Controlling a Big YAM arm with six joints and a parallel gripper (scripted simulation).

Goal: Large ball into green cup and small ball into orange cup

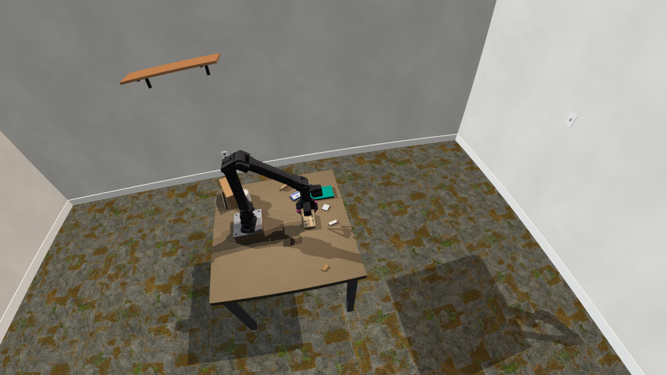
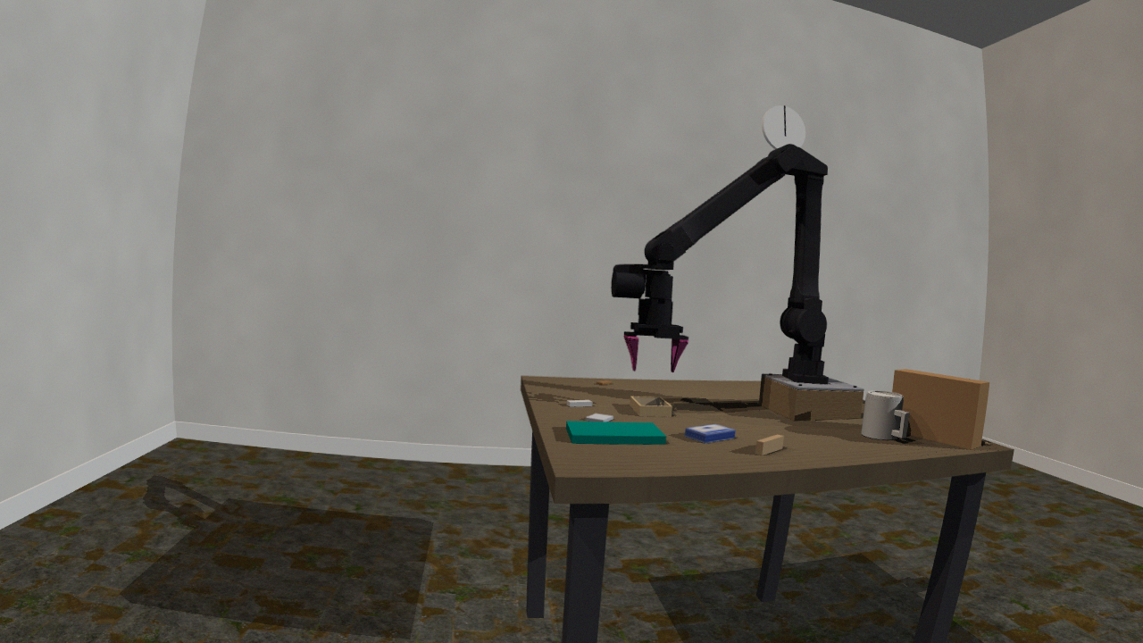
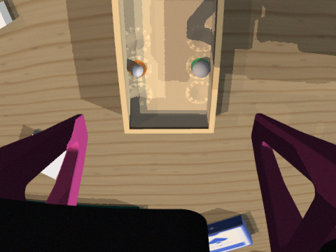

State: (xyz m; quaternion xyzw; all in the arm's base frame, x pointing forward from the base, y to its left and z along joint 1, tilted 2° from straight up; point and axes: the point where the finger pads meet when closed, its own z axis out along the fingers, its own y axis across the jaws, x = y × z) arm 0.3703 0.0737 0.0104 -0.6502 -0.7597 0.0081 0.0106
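The wooden puzzle (image 3: 168, 58) lies flat on the table under its clear cover. It also shows in the top view (image 1: 309, 220) and in the exterior view (image 2: 651, 405). In the wrist view the small ball (image 3: 137, 69) sits in the orange cup at the left. The large ball sits in the green cup at the right. My gripper (image 3: 169, 124) (image 2: 654, 352) hangs open and empty above the puzzle, well clear of it. Its magenta fingers point straight down.
Near the puzzle lie a green book (image 2: 616, 431), a blue-and-white card box (image 2: 709, 432), two small white blocks (image 2: 599, 416), and wooden blocks (image 2: 769, 444) (image 1: 325, 267). A white mug (image 2: 881, 413) and a brown box (image 2: 939, 406) stand beside the arm's base (image 2: 808, 396).
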